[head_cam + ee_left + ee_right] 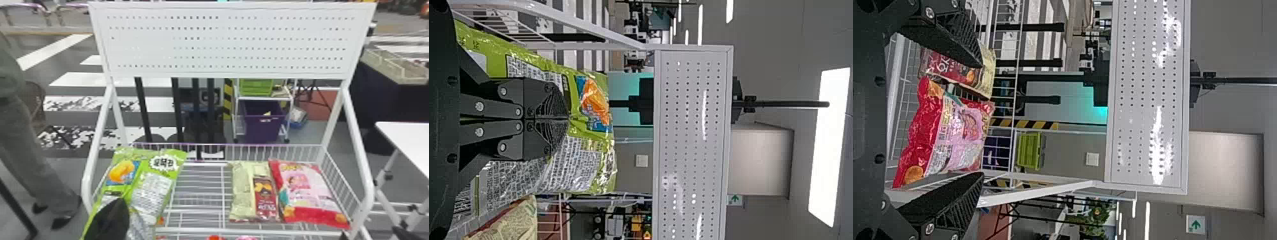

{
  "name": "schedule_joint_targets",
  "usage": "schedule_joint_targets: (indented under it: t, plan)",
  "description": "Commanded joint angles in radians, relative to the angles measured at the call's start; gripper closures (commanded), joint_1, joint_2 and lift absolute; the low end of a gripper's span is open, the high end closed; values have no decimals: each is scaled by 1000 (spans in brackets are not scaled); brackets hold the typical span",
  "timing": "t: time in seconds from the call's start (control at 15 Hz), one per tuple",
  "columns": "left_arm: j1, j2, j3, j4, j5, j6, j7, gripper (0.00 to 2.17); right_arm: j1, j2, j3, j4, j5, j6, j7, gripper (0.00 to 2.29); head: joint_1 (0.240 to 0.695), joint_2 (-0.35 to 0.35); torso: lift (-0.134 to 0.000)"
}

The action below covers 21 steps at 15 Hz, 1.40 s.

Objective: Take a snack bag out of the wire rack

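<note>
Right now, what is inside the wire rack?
A pale yellow bag and a red and pink bag are at the right, a green bag at the left; what is beneath them is covered.

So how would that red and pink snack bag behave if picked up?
The red and pink bag looks puffed up, so it's probably light for its size. Its creased film suggests it would give when squeezed, and the shiny surface may be somewhat slippery.

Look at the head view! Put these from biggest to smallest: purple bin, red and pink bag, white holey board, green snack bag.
1. White holey board
2. Green snack bag
3. Red and pink bag
4. Purple bin
</note>
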<state>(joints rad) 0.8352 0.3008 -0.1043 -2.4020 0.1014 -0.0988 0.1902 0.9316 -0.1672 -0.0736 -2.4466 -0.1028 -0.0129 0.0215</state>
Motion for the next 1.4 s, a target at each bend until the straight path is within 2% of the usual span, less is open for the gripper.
schedule_joint_targets:
  t: [0.0,0.47,0.6,0.73,1.07,1.33]
  plan:
    - [2,1,0,-2,0,0,0,1878,1,0,0,0,0,0,0,130,499,0,0]
    - [2,0,2,-2,-2,0,0,1878,10,0,-2,-5,2,-3,0,130,499,0,0]
    - [2,0,-2,-2,-2,0,0,1878,-25,0,3,32,0,3,0,130,499,0,0]
    - [2,0,-2,0,-3,0,0,1878,-123,-5,26,135,0,43,0,130,499,0,0]
    - [-1,0,-8,7,-8,3,0,1878,-485,-54,179,383,-64,193,-29,130,499,0,0]
    - [4,-2,-8,9,-9,3,0,1878,-789,-43,314,621,-115,337,-52,130,499,0,0]
